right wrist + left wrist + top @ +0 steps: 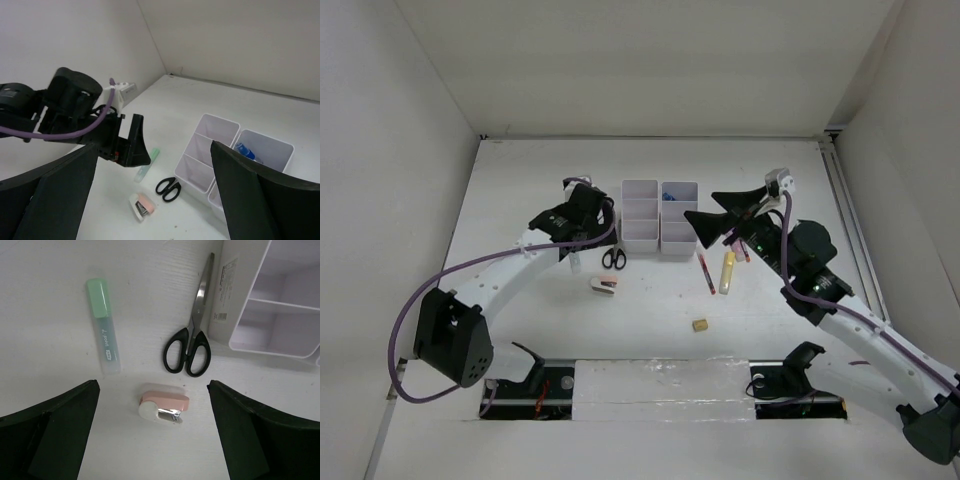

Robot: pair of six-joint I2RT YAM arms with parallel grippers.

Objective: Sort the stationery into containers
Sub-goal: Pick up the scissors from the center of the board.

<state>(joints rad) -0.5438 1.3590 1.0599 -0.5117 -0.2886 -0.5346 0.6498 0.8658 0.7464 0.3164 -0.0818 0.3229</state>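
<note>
Left gripper (152,386) fingers spread wide, empty, above small pink-white stapler (162,405). Black-handled scissors (187,352) at near-left corner of white plastic six-compartment organiser (222,305). Right gripper (703,207) fingers wide, empty, at organiser's right side. Clear blue-capped glue bottle (245,150) in far right compartment.

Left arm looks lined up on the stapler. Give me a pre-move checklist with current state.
1. Left gripper fingers open, nothing held: ok.
2. Stapler lies between the fingers in the left wrist view: ok.
3. Scissors apart from the stapler: ok, though the handles lie close to it.
4. Green highlighter out of the closing path: ok, off to one side.
5. Right gripper open, empty, on the other side of the organisers: ok.
6. Height of the fingers above the stapler: still well clear of it.
</note>
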